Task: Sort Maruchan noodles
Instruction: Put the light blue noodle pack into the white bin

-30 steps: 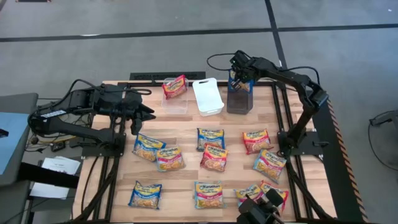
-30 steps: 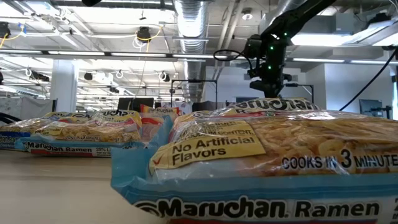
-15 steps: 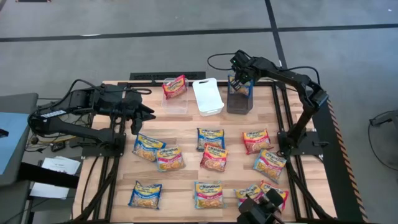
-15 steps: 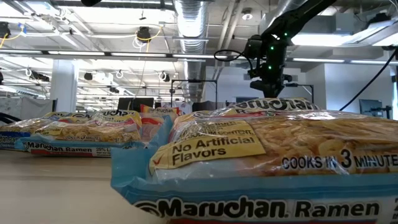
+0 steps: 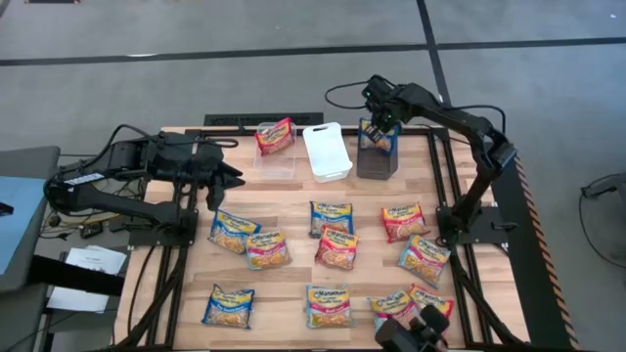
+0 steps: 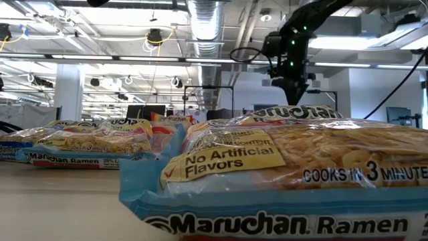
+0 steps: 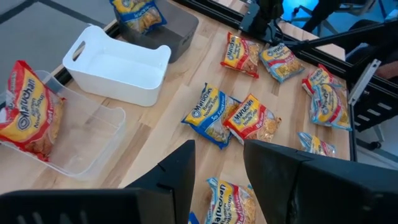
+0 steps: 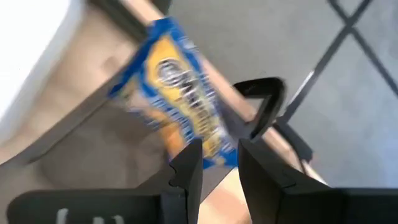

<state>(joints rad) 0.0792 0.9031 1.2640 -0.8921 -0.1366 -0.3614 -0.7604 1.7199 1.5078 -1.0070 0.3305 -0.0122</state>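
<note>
Right gripper [image 5: 377, 125]: above the dark rectangular plastic bin [image 5: 378, 161] at the desk's far edge; jaws parted, nothing between them; blue-and-yellow glossy ramen packet [image 8: 180, 121] lies just beyond, in the bin.
Left gripper [image 7: 217, 165]: waits over the wooden desk [image 5: 293, 210], left side; jaws part-open, empty.
Other packets: red one in the clear plastic bin [image 5: 275, 149]; white plastic bin [image 5: 328, 152] holds none; the rest lie scattered on the desk.
Handling: probably light, crinkly, slippery; brittle inside. Pinch an edge seam.
Unclear: packet blurred; low view blocked by near packets.

We logged a pale matt wood-plank table [image 5: 293, 264]; glossy plastic-wrapped packets [image 5: 335, 246]; one clear plastic bin [image 7: 93, 134], one smooth white plastic bin [image 7: 121, 68], one matt dark bin [image 5: 377, 161].
</note>
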